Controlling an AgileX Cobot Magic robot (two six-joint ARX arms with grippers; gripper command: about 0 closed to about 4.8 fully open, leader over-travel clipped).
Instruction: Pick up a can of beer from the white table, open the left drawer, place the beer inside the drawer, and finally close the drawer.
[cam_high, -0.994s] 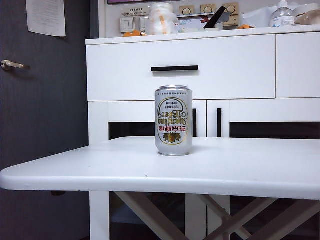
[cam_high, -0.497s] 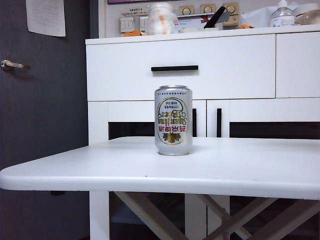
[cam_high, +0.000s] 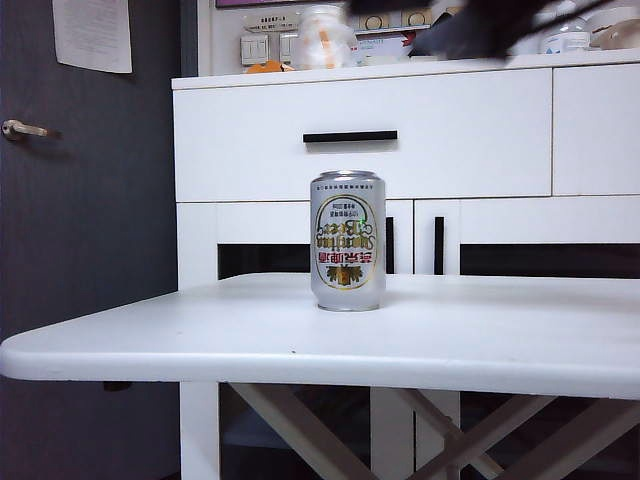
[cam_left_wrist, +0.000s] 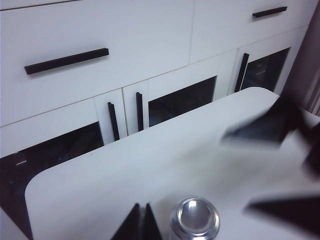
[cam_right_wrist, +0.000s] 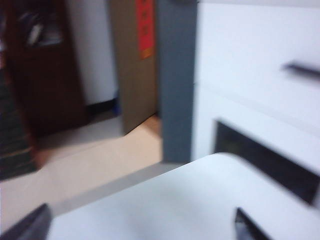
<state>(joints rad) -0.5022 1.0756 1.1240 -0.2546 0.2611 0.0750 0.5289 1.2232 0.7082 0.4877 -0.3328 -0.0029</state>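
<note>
The small silver metal can of beer (cam_high: 347, 241) is seen upside down on the plain white table (cam_high: 480, 335). The wide white left drawer (cam_high: 360, 135) is shut. The left gripper (cam_left_wrist: 141, 227) is pinched closed higher than the can; the right gripper (cam_right_wrist: 142, 225) is spread wide above the table.

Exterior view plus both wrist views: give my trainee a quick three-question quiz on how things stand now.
1. True or false: the can of beer stands upright on the white table.
2. The left drawer is: A) pulled out, B) shut, C) missing its handle.
3. The left gripper hangs higher than the can's top and the right gripper above a table corner. Which one has its fingers spread apart?

Key: 1 false. 2 B. 3 the right gripper; the left is shut.
</note>
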